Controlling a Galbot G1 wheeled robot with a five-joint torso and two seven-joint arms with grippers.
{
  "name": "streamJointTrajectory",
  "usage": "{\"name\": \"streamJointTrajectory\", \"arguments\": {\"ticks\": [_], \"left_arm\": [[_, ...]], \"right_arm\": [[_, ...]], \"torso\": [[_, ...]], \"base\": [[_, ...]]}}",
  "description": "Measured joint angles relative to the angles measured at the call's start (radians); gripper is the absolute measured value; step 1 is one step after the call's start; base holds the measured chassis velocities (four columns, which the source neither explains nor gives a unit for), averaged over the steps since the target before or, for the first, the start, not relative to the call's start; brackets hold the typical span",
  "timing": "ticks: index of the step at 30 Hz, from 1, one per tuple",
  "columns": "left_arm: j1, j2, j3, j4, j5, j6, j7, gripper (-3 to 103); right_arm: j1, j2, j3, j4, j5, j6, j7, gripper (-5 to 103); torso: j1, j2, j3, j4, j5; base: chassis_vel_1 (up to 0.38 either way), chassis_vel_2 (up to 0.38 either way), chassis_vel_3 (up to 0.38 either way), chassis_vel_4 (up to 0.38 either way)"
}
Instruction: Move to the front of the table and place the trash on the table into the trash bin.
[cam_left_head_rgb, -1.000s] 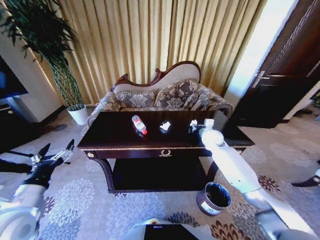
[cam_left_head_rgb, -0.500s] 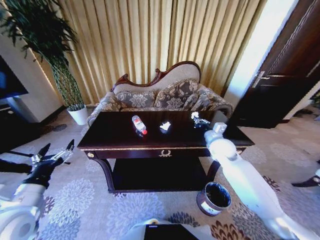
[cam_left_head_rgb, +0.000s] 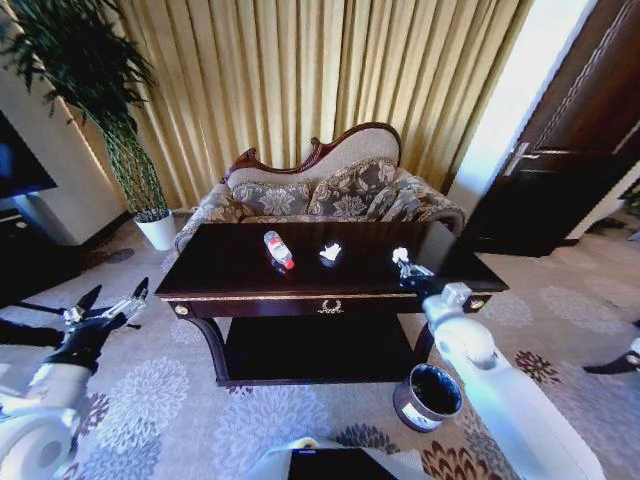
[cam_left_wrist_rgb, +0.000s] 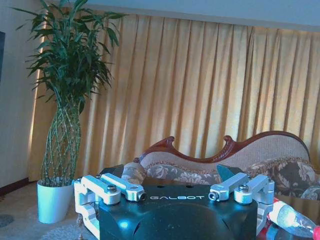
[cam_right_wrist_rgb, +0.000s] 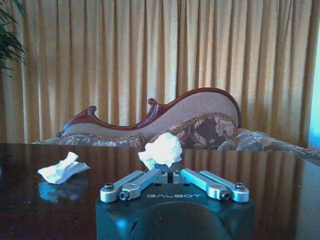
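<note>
The dark glossy table (cam_left_head_rgb: 225, 268) stands in front of me. On it lie a clear bottle with a red label (cam_left_head_rgb: 279, 249) and a crumpled white paper wad (cam_left_head_rgb: 330, 253) (cam_right_wrist_rgb: 62, 169). My right gripper (cam_left_head_rgb: 408, 269) (cam_right_wrist_rgb: 167, 173) is over the table's right front part, shut on another white paper wad (cam_left_head_rgb: 400, 256) (cam_right_wrist_rgb: 161, 149) and holding it above the tabletop. The dark round trash bin (cam_left_head_rgb: 413, 411) stands on the carpet by the table's right front leg, below and in front of that gripper. My left gripper (cam_left_head_rgb: 114, 300) hangs open off the table's left end, holding nothing.
A patterned sofa (cam_left_head_rgb: 330, 195) stands behind the table against gold curtains. A tall plant in a white pot (cam_left_head_rgb: 158, 230) is at the back left and a dark door (cam_left_head_rgb: 560, 170) at the right. The bottle's end (cam_left_wrist_rgb: 292, 220) shows in the left wrist view.
My right arm has lifted the paper wad off the table's right side and drawn it back toward the front edge. The left arm has not moved.
</note>
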Motion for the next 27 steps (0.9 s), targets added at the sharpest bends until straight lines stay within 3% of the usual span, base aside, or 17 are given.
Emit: {"name": "streamJointTrajectory", "arguments": {"ticks": [15,27], "left_arm": [[-0.008,0.015,0.010,0.004,0.006,0.004,0.001,100],[-0.009,0.014,0.008,0.010,0.006,0.003,0.002,100]], "right_arm": [[-0.033,0.007,0.022,0.024,0.001,0.006,0.006,1],[-0.035,0.020,0.013,0.010,-0.029,0.003,0.010,1]], "torso": [[0.001,0.000,0.000,-0.0002,-0.0002],[0.000,0.000,0.000,-0.0001,0.0000]], "base": [[0.028,-0.027,-0.029,0.026],[0.215,-0.210,-0.205,0.206]]}}
